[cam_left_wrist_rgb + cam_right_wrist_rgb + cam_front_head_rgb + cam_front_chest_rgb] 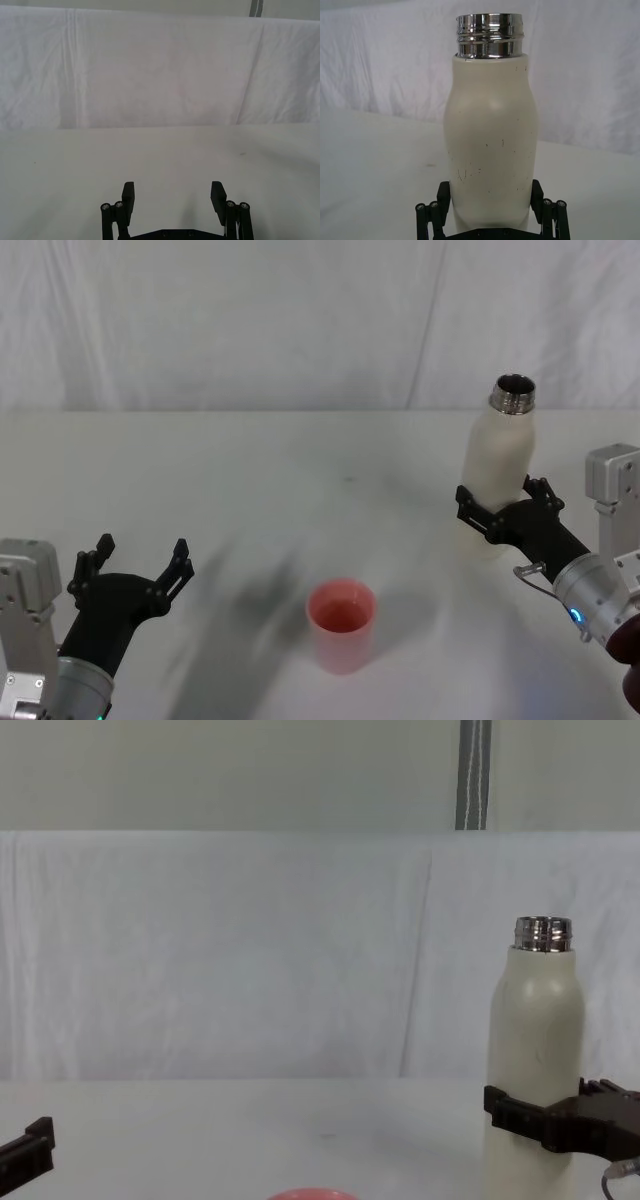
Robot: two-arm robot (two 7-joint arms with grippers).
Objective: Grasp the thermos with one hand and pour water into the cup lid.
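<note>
Right gripper (508,512) fingers open round lower body of the thermos (500,472), upright at right of the counter (250,470), neck uncapped. Cup lid (341,624) sits front-centre, well apart. Best carry across, then tip slowly, mouth over rim. Left gripper (140,565) idle at left, fingers spread, grasping nothing.
</note>
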